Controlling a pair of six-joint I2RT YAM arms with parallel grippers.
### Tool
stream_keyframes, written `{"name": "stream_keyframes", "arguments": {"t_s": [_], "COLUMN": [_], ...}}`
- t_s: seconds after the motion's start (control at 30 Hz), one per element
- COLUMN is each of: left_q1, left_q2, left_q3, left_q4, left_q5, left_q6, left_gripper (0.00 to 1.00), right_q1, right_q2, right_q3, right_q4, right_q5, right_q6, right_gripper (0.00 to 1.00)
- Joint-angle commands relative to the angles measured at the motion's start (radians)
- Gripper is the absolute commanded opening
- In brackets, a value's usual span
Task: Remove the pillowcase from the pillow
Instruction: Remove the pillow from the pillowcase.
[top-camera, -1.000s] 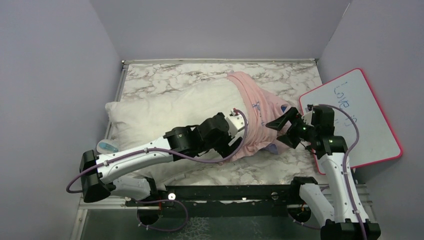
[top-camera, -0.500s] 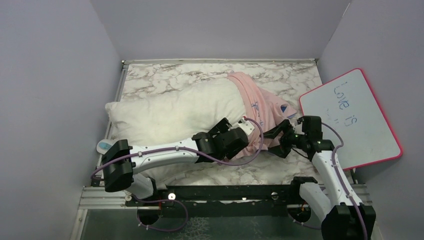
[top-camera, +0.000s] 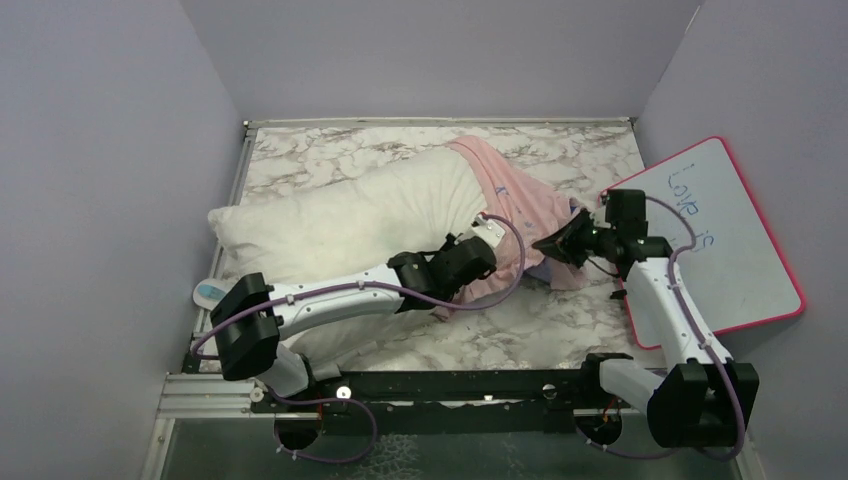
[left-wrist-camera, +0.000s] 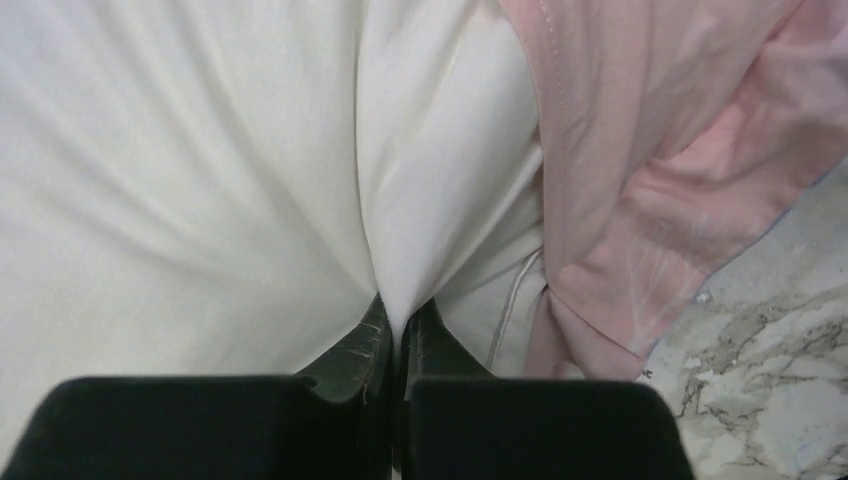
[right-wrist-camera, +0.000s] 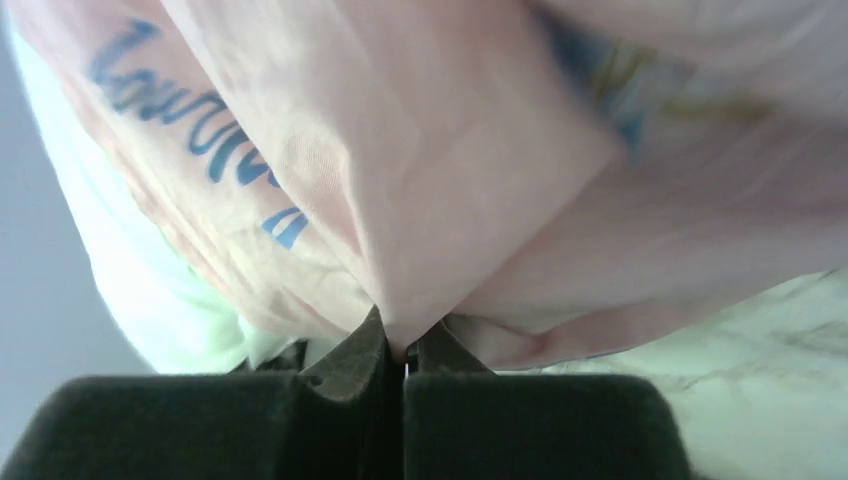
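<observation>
Nearest the arm bases, the left gripper (left-wrist-camera: 400, 320) has its jaws clenched on a raised fold of the white pillow (top-camera: 340, 215), just beside the hem of the pink pillowcase (top-camera: 520, 210). To its right, the right gripper (right-wrist-camera: 402, 345) has its jaws pinched tight on a pleat of the pillowcase. Farther across the marble bench (top-camera: 330, 150), the pillow lies slantwise, bare over most of its length, with the pillowcase bunched over its right end only. This looks like the pull-apart step, well along. The next move calls for the left to anchor the pillow while the right draws the cover rightward, short of the whiteboard (top-camera: 730, 250) close by.
</observation>
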Motion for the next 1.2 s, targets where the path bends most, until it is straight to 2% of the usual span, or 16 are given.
{"name": "stream_keyframes", "arguments": {"t_s": [0.0,0.1,0.17,0.23,0.3,0.4,0.43,0.5,0.53,0.6,0.77,0.93,1.1,1.13,1.17], "left_q1": [0.111,0.171,0.203,0.225,0.231,0.231,0.231,0.231,0.231,0.231,0.233,0.233,0.233,0.233,0.233], "left_q2": [-0.103,-0.188,-0.247,-0.280,-0.292,-0.282,-0.273,-0.258,-0.252,-0.241,-0.222,-0.200,-0.203,-0.204,-0.206], "left_q3": [-0.027,-0.025,-0.020,-0.013,-0.001,0.022,0.029,0.042,0.048,0.057,0.076,0.087,0.094,0.094,0.093], "left_q4": [-0.108,-0.114,-0.115,-0.114,-0.115,-0.114,-0.113,-0.110,-0.109,-0.105,-0.092,-0.089,-0.085,-0.083,-0.083], "left_q5": [0.019,0.047,0.063,0.097,0.136,0.196,0.209,0.212,0.211,0.210,0.231,0.260,0.275,0.278,0.279], "left_q6": [-0.031,-0.032,-0.027,-0.011,0.004,-0.004,-0.010,-0.021,-0.026,-0.034,-0.047,-0.038,-0.025,-0.025,-0.027], "left_gripper": [0.00,0.00,0.00,0.00,0.00,0.00,0.00,0.00,0.00,0.00,0.00,0.00,0.00,0.00,0.00], "right_q1": [-0.022,-0.023,-0.024,-0.024,-0.025,-0.024,-0.025,-0.025,-0.025,-0.024,-0.024,-0.025,-0.024,-0.025,-0.023], "right_q2": [0.005,0.051,0.089,0.129,0.167,0.203,0.207,0.198,0.185,0.154,0.068,0.009,0.043,0.055,0.069], "right_q3": [0.283,0.426,0.493,0.553,0.579,0.559,0.542,0.499,0.466,0.400,0.225,0.033,-0.057,-0.054,-0.051], "right_q4": [-0.062,-0.099,-0.102,-0.102,-0.089,-0.059,-0.054,-0.052,-0.042,-0.037,-0.081,0.014,0.183,0.202,0.224], "right_q5": [0.491,0.661,0.692,0.645,0.472,0.153,0.070,-0.009,-0.034,-0.071,-0.065,-0.182,-0.279,-0.276,-0.274], "right_q6": [-0.179,-0.260,-0.301,-0.343,-0.390,-0.409,-0.406,-0.373,-0.353,-0.320,-0.261,-0.181,-0.082,-0.074,-0.063], "right_gripper": [0.01,0.01,0.01,0.01,0.05,0.21,0.31,0.58,0.67,0.74,0.80,0.85,0.85,0.83,0.77]}}
